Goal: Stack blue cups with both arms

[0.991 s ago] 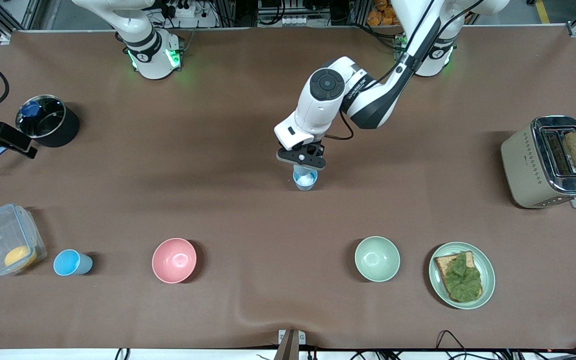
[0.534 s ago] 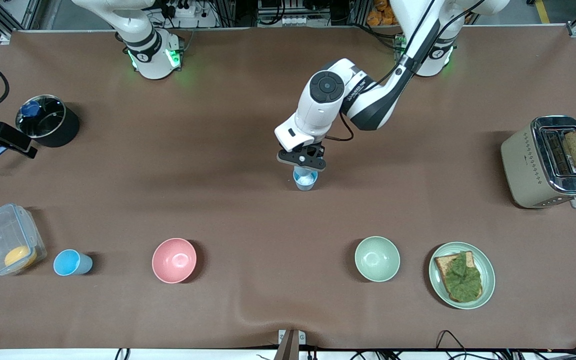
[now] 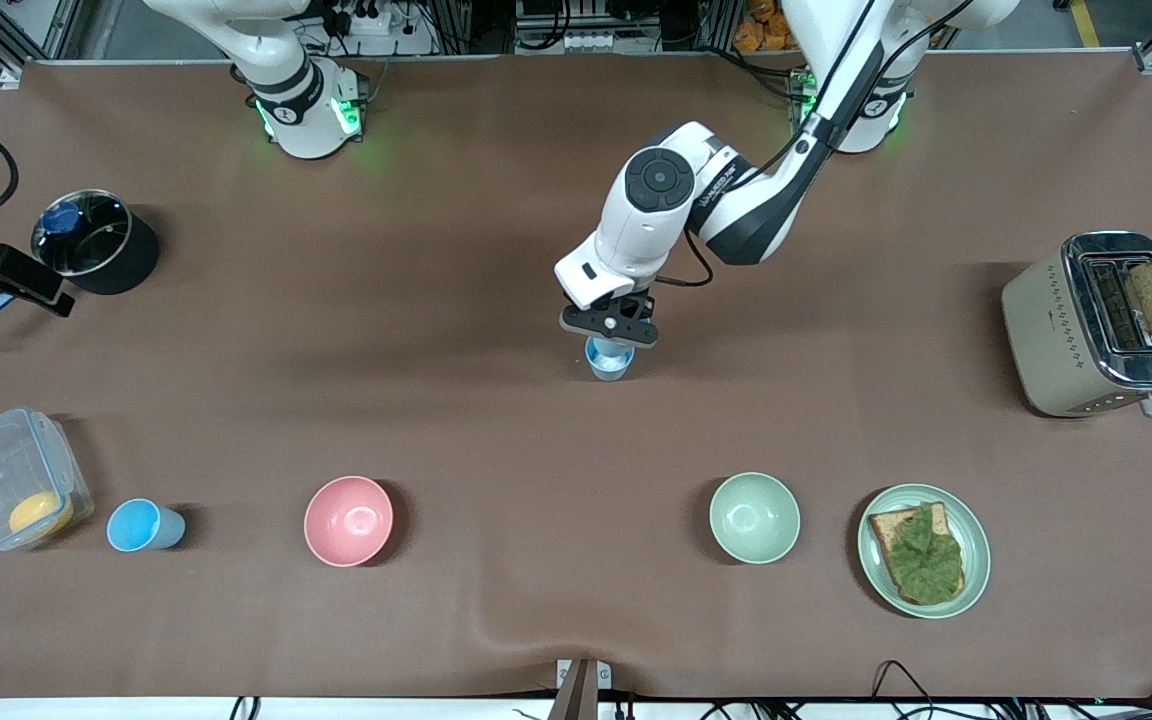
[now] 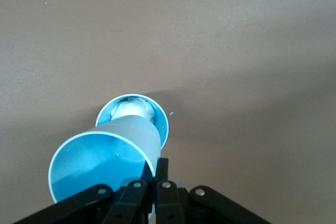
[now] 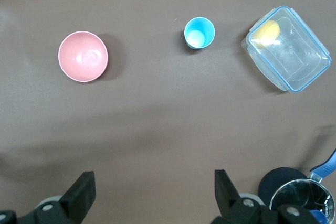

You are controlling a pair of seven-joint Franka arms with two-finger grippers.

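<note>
Cups sit apart on the brown table [image 3: 496, 400]. The left gripper [image 3: 609, 330] hangs over mid-table, its fingers pinched on the rim of one blue cup [image 4: 105, 163]; its wrist view shows a cup-like blue ring [image 4: 137, 113] on the table just beneath. The other blue cup [image 3: 141, 525] stands between a plastic box [image 3: 11, 490] and a pink bowl [image 3: 348, 520]. The right gripper [image 5: 152, 195] waits above the table near a pot [image 3: 96, 245], fingers spread wide and empty.

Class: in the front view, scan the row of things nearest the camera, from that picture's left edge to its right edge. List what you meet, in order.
Clear box → blue cup → pink bowl → green bowl → plate of toast.
</note>
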